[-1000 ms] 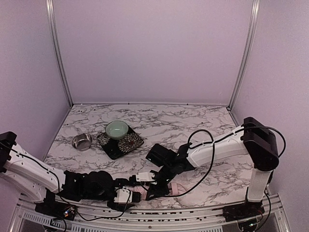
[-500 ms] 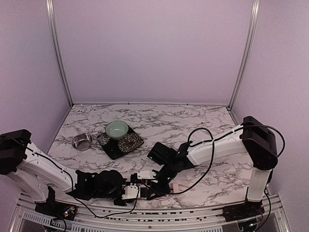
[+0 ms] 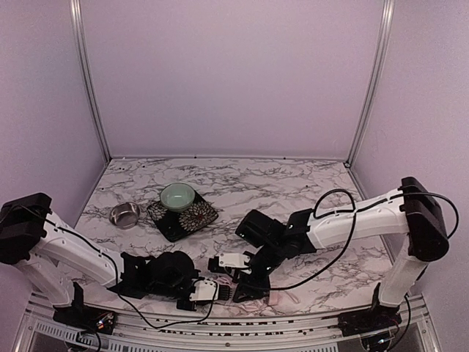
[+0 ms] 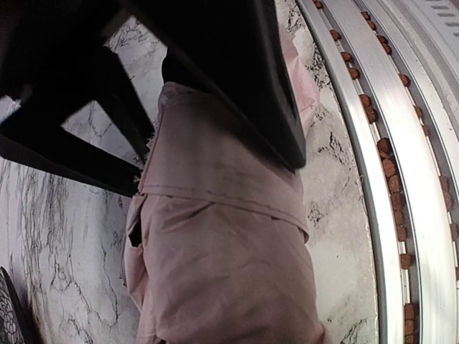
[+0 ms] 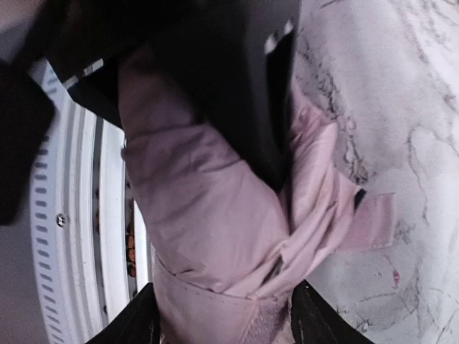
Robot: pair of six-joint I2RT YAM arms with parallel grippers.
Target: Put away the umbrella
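**Umbrella at near edge, one-sided hold on loose cloth**

The umbrella [image 4: 215, 244] lies bundled on the marble table [image 3: 293, 183], just beside the near rail [image 4: 401, 179]. The left gripper [image 4: 215, 168] pinches its pink fabric. The right gripper [image 3: 248, 287] straddles it with jaws apart, one finger clear of the cloth. Risk: the pinch seems to take cloth only, so folds may slide out or snag the rail. Surface hard and veined; lilac walls [image 3: 234, 73] enclose it on three sides.
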